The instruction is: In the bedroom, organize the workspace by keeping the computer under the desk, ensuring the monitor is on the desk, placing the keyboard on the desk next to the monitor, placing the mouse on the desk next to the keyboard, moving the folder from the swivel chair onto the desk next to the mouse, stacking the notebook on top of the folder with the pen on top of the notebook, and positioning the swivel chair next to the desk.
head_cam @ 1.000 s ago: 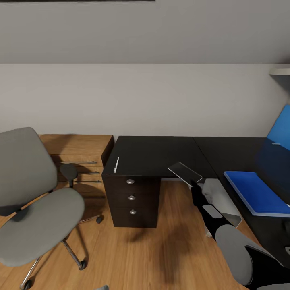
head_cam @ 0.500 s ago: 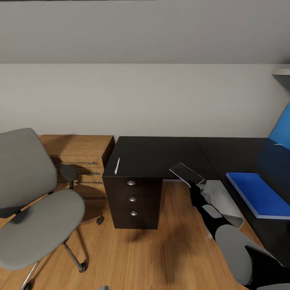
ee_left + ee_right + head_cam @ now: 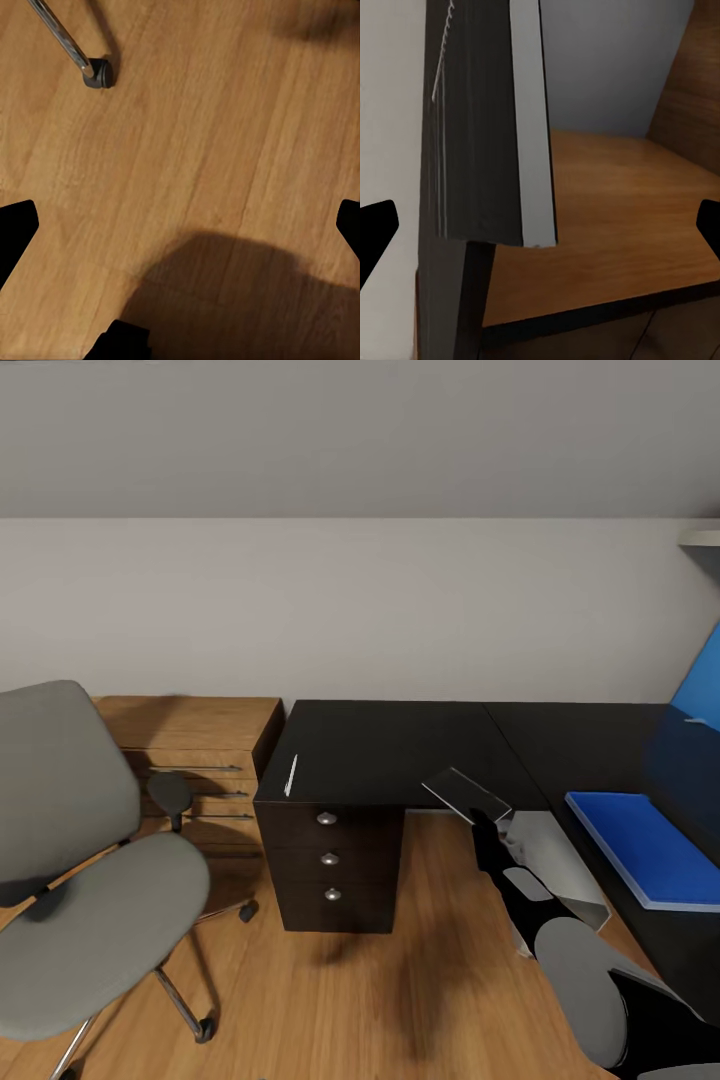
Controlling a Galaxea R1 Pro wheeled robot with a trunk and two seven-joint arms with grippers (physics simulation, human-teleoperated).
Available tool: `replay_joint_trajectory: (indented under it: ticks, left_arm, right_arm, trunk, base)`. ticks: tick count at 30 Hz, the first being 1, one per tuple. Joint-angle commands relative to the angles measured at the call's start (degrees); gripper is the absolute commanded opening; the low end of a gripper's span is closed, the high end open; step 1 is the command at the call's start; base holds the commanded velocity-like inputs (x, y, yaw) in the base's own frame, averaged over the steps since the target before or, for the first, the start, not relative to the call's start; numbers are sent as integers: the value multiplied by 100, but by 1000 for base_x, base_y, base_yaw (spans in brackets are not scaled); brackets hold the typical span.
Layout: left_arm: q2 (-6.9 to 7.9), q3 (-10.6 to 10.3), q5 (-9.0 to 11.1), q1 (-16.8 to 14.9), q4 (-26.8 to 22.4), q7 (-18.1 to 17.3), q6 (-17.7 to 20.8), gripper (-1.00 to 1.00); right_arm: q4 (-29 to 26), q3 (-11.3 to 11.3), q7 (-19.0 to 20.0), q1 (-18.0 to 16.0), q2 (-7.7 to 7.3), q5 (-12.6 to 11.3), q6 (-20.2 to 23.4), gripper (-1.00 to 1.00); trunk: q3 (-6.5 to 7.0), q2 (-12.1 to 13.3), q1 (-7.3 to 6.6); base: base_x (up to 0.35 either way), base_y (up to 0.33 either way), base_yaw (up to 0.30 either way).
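No text, label, brand, number or sign can be read anywhere — the desk (image 3: 390,745) top and its three drawer fronts are plain black, and the folder (image 3: 650,845) lying on the desk to the right of those drawers shows a bare blue cover with no lettering.

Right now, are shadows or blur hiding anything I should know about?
Head view: sharp, with a soft dark shadow on the wooden floor right of the black drawer desk. Left wrist view: a broad shadow darkens the lower floor. Right wrist view: the thin grey notebook looms close, its edges soft.
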Motion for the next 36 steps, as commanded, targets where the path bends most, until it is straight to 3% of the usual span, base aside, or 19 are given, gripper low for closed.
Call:
replay_joint_trajectory:
  ticks: [1,12,28,29,36]
  left_arm:
    - [5,-49,54,-4,4,40,-26,100]
    - [5,-49,54,-6,16,38,-17,100]
    - [5,-49,54,-4,18,40,-17,100]
    - [5,-49,54,-4,18,40,-17,100]
    - [5,-49,54,-7,18,40,-17,100]
  right_arm:
    - [4,-18,27,-5,0,-51,19,100]
    - [-45,-42,27,-7,-103,-60,-58,100]
    - [-51,-43,28,-7,-108,-72,-251,100]
    - [-51,-44,28,-7,-108,-72,-251,-100]
    - [-51,-41,26,-7,-107,-75,-252,-100]
  trunk:
    - [-5,-2,-1]
    - [-5,-2,-1]
    - [-5,-2,-1]
    - [-5,-2,-1]
    - [-5,-2,-1]
  base:
    - [4,1,0]
    - [1,0,0]
    - [0,0,0]
    - [0,0,0]
    - [0,0,0]
